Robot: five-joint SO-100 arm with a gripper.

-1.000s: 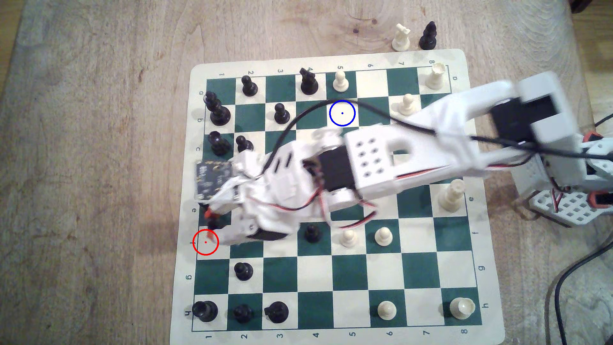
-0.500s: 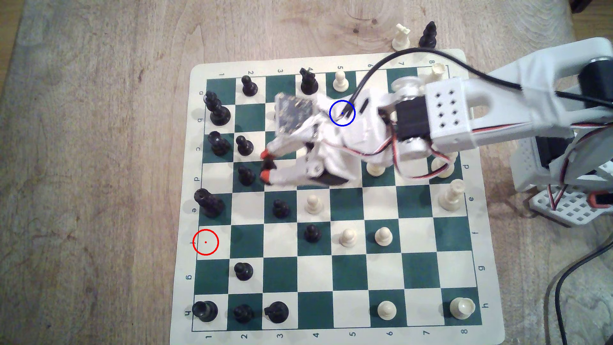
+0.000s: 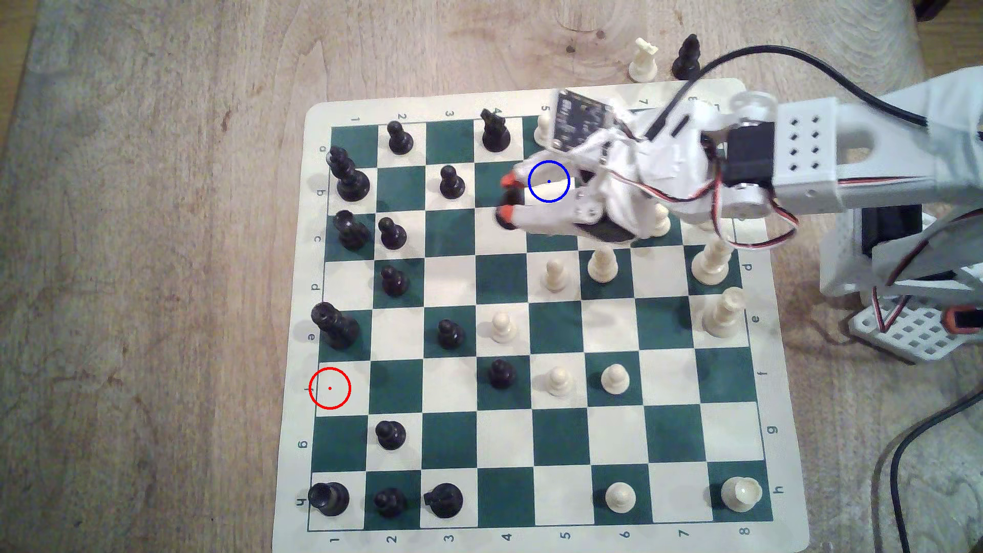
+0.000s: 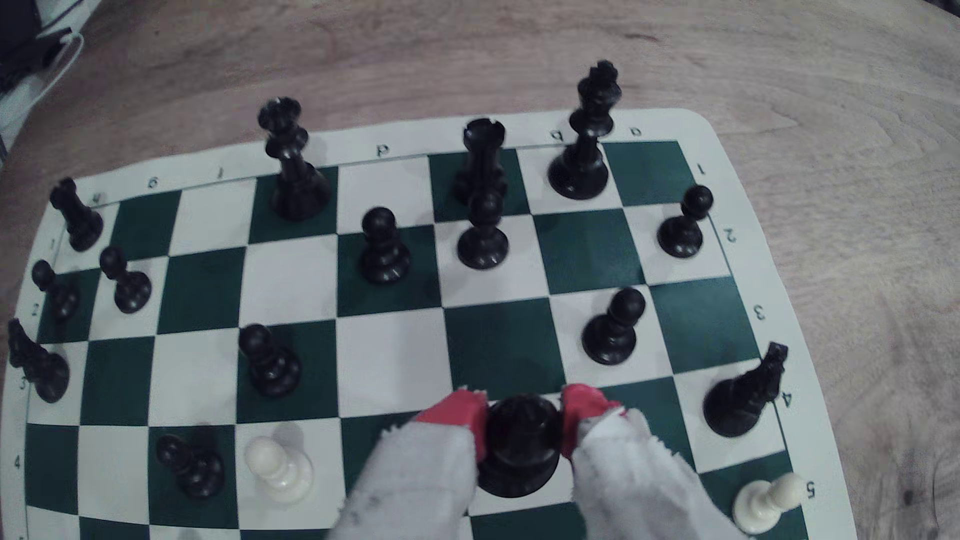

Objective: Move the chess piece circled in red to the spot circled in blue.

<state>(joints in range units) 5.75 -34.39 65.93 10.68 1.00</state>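
Gripper [image 4: 523, 418] clamped on black bishop [image 4: 521, 446], red pads [image 4: 457, 415] pinching its body; piece off board. Blue-ringed square [image 3: 549, 182] just behind fingertips, partly under them. Risk: released short, bishop lands off-centre; white pawn [image 3: 543, 127] beside jaws may tip.

Sixteen black pieces [image 3: 451, 334]; at least twelve white pieces [image 3: 614, 378]; one board [image 3: 468, 101].

Green-and-cream chessboard mat [image 3: 766, 452] lies flat on wooden table [image 3: 149, 212]. Black pcs mostly at exterior view's left, white pcs at right. One white piece [image 3: 643, 59] and one black piece [image 3: 686, 56] stand off-board, side by side.
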